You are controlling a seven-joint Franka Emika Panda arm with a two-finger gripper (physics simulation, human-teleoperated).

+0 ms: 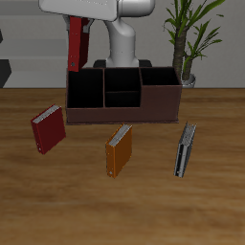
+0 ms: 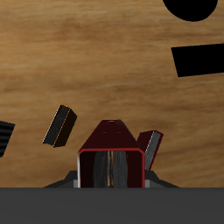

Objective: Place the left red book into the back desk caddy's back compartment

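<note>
My gripper [image 1: 80, 19] is shut on the bright-red left red book [image 1: 78, 44], which hangs upright in the air over the back desk caddy [image 1: 124, 113], above one of its large end cells. The book's lower edge is about level with the caddy's rear rim. The back compartment [image 1: 121, 79], the rear small middle cell, is empty and lies to the side of the book. In the wrist view the red book [image 2: 111, 144] fills the space between my fingers [image 2: 68, 180], its grey page edge showing; the caddy is out of that view.
A darker maroon book [image 1: 48, 130], an orange book [image 1: 120, 150] and a grey-black book [image 1: 185, 150] lie on the wooden table in front of the caddy. A potted plant [image 1: 188, 38] stands behind the caddy's other end. The orange book [image 2: 59, 125] also shows in the wrist view.
</note>
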